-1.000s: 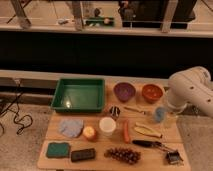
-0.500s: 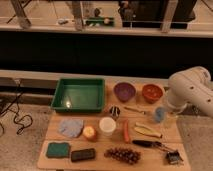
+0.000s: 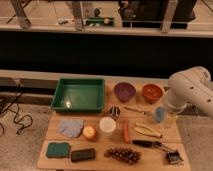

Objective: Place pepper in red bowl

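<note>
Claw [image 3: 166,116] hangs low over right edge of counter [image 3: 100,145], beside a bluish item; clenched or released, cannot tell. Pepper [image 3: 126,130] lies mid-counter, just right of white cup [image 3: 107,126], long axis running front-to-back. From claw, pepper sits toward left edge and slightly frontward. Red bowl [image 3: 152,92] stands at back right corner, beside purple bowl [image 3: 124,91].

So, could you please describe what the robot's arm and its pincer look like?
The arm is glossy white, with thick, rounded, tube-like segments and a bulbous joint; no cables are visible. The pincer, at the right edge of the wooden table, looks small, pale and bluish-grey.
</note>
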